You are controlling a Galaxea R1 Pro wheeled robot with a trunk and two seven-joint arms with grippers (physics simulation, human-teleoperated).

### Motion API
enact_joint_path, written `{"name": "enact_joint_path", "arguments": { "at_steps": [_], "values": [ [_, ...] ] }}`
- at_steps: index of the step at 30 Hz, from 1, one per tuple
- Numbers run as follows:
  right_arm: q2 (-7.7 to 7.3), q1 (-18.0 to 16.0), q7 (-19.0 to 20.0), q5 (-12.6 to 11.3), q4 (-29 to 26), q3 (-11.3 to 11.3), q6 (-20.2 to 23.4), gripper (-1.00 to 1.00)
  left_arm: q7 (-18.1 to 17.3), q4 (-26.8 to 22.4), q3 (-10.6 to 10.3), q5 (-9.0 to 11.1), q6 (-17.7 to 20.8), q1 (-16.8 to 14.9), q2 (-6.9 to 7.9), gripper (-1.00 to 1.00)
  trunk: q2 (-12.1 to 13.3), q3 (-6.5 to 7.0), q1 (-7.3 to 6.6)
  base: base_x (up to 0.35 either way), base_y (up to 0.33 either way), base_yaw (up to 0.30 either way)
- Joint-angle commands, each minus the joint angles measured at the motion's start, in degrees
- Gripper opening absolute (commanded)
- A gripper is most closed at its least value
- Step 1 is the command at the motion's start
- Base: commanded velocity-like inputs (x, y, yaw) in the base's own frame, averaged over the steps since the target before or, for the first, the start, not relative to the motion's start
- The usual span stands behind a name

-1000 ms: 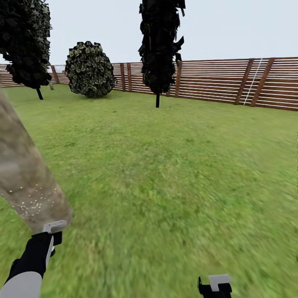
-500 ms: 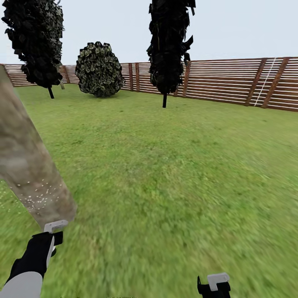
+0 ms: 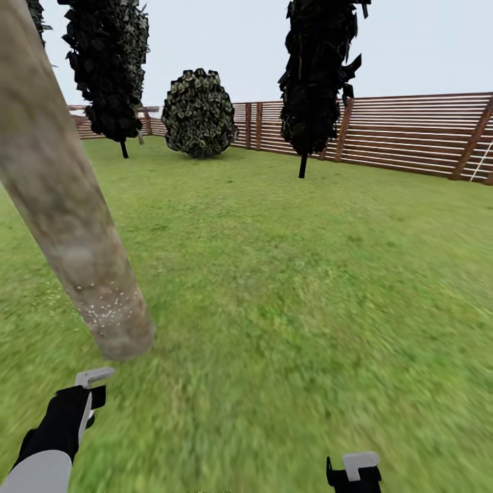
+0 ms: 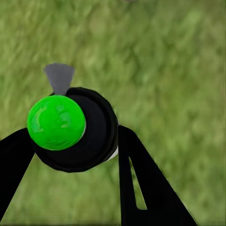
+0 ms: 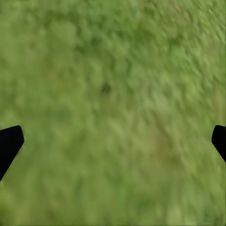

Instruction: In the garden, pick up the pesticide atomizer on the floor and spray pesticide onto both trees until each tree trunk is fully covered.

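1. Since the earlier head pictures the whole scene has slid rightward, so the camera has turned left; the near trunk (image 3: pixel 68 198) now shows more fully, running from the upper left of the frame down to its foot at lower left.
2. Head view: white pesticide (image 3: pixel 108 307) specks dot only a low band of that trunk, and the bark above looks bare. The left gripper (image 3: pixel 87 392) sits at lower left, just below the trunk's foot. The right gripper (image 3: pixel 357 470) is at the bottom edge, right of centre, over lawn (image 3: pixel 294 274). A fence (image 3: pixel 411 137), a round bush (image 3: pixel 198 113) and two dark thin-stemmed trees stand far back.
3. Left wrist view: the left gripper's fingers (image 4: pixel 136 179) grasp the atomizer (image 4: pixel 89 136), a black round body at mid-left of the frame with a green cap (image 4: pixel 56 122) and a grey nozzle (image 4: pixel 59 77). It points at grass, not bark.
4. Right wrist view: the two fingertips (image 5: pixel 9 143) sit at opposite edges of the frame, spread wide with nothing between them but grass.
5. Judged from this, spraying is partly done. To do it well, raise and tilt the nozzle toward the trunk, then sweep upward over the bare bark.
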Motion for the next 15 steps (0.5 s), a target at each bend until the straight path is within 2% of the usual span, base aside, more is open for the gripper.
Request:
{"name": "enact_joint_path", "arguments": {
  "at_steps": [1,10,15],
  "values": [
    [0.02,0.00,0.00,0.00,0.00,0.01,0.00,1.00,-0.08,0.01,0.00,-0.04,0.00,-0.01,-0.02,-1.00,0.00,-0.02,0.00,0.000,0.000,0.278],
    [0.02,0.00,0.00,0.00,0.02,0.01,0.00,1.00,-0.29,0.07,-0.01,0.04,0.00,-0.01,-0.13,-1.00,0.00,-0.23,0.00,0.000,0.000,0.278],
    [-0.01,0.00,0.00,0.00,0.00,0.01,0.00,1.00,-0.29,0.03,-0.07,-0.05,-0.06,-0.01,-1.45,-1.00,0.00,-0.35,0.00,0.000,0.000,0.278]
  ]
}}
